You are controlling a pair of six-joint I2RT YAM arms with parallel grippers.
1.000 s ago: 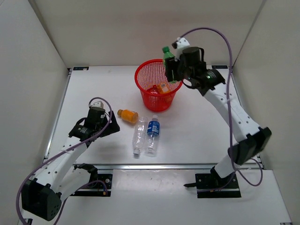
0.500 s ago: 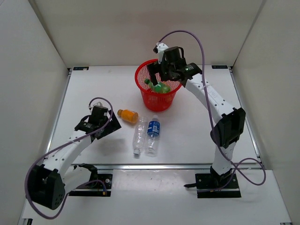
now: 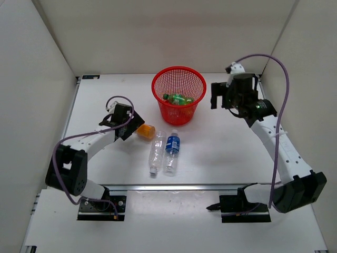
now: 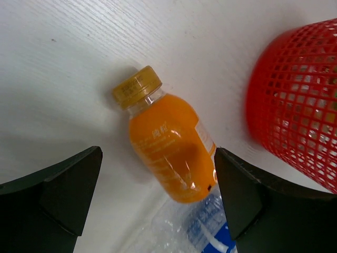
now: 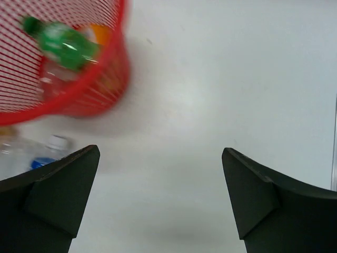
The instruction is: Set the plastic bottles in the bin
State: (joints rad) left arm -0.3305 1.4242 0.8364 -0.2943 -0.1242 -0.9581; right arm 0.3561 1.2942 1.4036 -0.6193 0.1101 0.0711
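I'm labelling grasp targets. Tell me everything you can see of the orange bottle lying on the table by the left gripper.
The orange bottle is small, of clear plastic wrapped in a printed orange sleeve, with a ribbed gold screw cap on and a label partly showing. It lies on its side on the table, cap pointing away from the bin, between the open fingers of the left gripper, not clamped. Its base lies beside the plain clear bottle; whether they touch is unclear.
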